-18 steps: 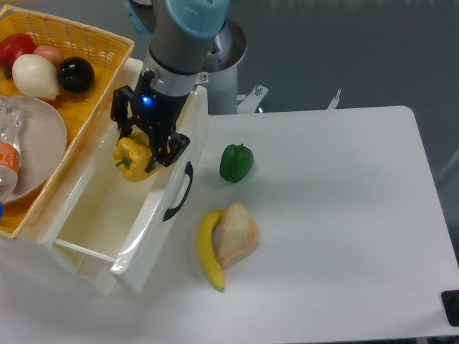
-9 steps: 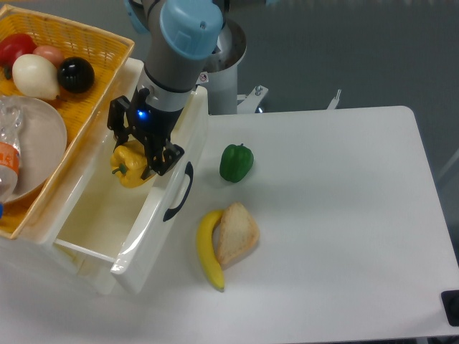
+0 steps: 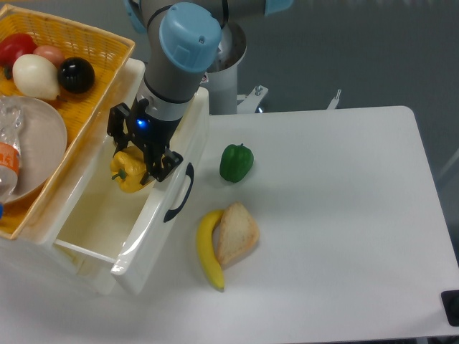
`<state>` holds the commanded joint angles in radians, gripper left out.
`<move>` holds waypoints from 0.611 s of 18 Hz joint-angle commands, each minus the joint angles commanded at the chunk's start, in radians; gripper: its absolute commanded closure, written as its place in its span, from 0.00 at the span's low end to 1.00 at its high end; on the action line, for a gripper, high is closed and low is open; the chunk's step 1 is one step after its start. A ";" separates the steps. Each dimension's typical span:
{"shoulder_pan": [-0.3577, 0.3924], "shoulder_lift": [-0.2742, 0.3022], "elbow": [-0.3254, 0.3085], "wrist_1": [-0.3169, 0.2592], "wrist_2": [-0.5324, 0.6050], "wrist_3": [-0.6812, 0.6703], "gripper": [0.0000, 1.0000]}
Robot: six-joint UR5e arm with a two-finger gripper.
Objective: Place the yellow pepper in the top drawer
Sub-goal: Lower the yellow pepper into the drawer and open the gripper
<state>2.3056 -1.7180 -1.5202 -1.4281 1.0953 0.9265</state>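
Note:
The yellow pepper [image 3: 125, 172] hangs inside the open top drawer [image 3: 136, 236], near the middle of its length, just below the rim. My gripper [image 3: 136, 159] is shut on the pepper from above, its black fingers on either side of it. The drawer is cream-white and pulled out toward the right, with a curved black handle [image 3: 179, 193] on its front panel. Most of the drawer's floor in front of the pepper shows bare.
A yellow wicker basket [image 3: 107, 64] at the left holds a plate, a bottle and several round fruits. On the table lie a green pepper [image 3: 236, 162], a banana [image 3: 209, 251] and a piece of bread [image 3: 236, 233] right of the drawer.
The gripper has moved slightly left and lower with the yellow pepper, sinking it deeper into the drawer. Nothing else has moved.

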 joint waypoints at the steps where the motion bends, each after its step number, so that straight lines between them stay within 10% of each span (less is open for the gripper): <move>1: 0.000 -0.002 0.000 0.000 0.000 0.000 0.55; 11: -0.035 -0.005 0.000 0.002 0.008 -0.020 0.55</move>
<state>2.2703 -1.7226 -1.5202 -1.4266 1.1029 0.9066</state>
